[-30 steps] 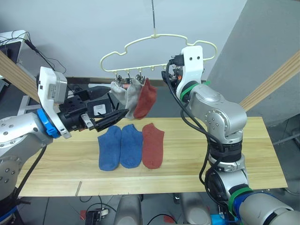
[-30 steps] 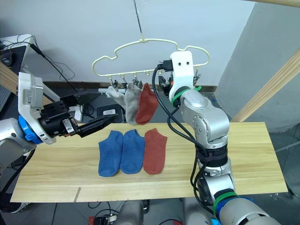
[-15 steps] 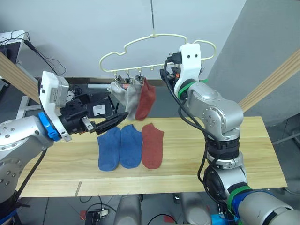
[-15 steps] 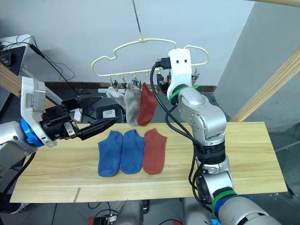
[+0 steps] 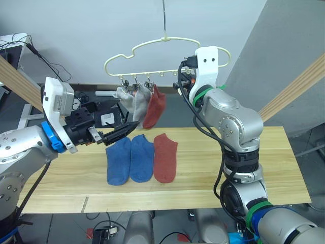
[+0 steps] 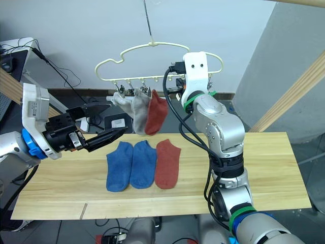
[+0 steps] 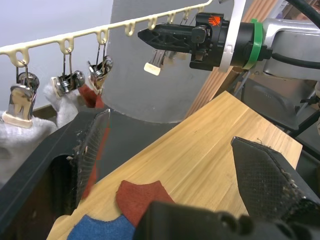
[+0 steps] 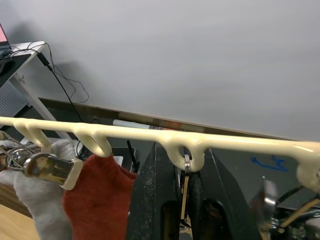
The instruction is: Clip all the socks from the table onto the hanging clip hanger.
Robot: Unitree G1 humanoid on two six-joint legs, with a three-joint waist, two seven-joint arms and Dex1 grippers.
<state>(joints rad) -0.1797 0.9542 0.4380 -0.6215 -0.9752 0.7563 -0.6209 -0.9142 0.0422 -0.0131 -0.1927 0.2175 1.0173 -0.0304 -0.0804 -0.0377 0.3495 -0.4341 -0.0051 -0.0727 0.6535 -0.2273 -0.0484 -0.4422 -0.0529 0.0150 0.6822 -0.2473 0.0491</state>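
Note:
The pale yellow clip hanger [image 5: 152, 44] hangs above the table [image 5: 269, 168]. Two grey socks [image 5: 133, 100] and one rust-red sock [image 5: 154, 105] hang from its clips. On the wood lie two blue socks [image 5: 118, 161] side by side, with a rust-red sock [image 5: 165, 156] right of them. My right gripper [image 8: 185, 156] is up at the hanger, shut on a metal clip [image 8: 184, 187] just right of the hanging red sock. My left gripper [image 5: 133, 127] hovers open and empty above the blue socks, beside the hanging ones.
A slanted wooden beam [image 5: 297, 86] runs at the right and another [image 5: 18, 81] at the left. Behind the table are dark equipment and cables [image 5: 104, 114]. Bare wood stretches right of the socks.
The hanger has swung a little to the left with my right gripper on it. My left gripper has dropped slightly and stays open.

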